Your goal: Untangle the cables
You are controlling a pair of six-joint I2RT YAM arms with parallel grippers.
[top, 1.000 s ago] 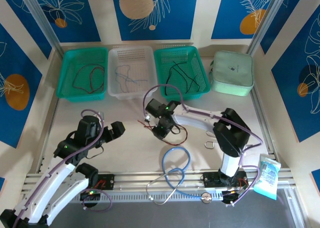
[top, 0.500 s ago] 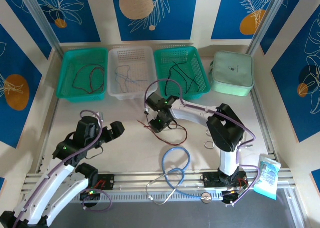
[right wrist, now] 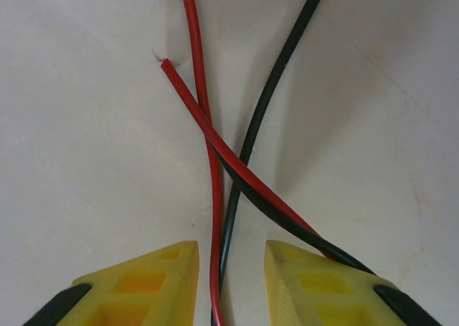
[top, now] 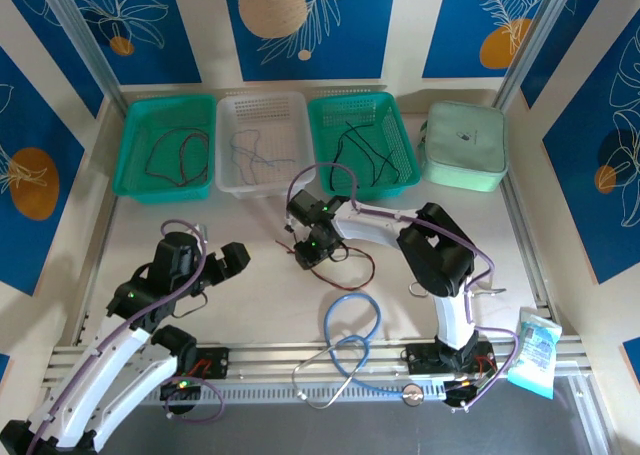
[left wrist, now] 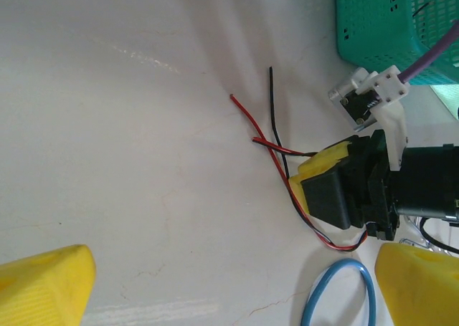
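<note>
Thin red and black cables (top: 352, 259) lie crossed on the table in front of the baskets. My right gripper (top: 306, 252) is low over their left ends. In the right wrist view its yellow fingers (right wrist: 154, 283) stand a little apart, open, with a red cable (right wrist: 215, 197) and a black cable (right wrist: 258, 118) running through the gap; a paired red-black cable (right wrist: 251, 183) crosses over them. The left wrist view shows the same cables (left wrist: 276, 148) and the right gripper (left wrist: 323, 186) on them. My left gripper (top: 218, 265) hangs wide open to the left, holding nothing (left wrist: 229, 290).
Two green baskets (top: 128, 145) (top: 405, 135) and a white one (top: 262, 100) line the back, each with thin wires inside. A mint pouch (top: 465, 145) sits at the back right. A thick light-blue tube loop (top: 350, 325) lies near the front, with a metal ring (top: 418, 290) and packet (top: 533, 350) to its right.
My right gripper has slid a little left along the cables, and its elbow has swung left. The left arm has stayed still.
</note>
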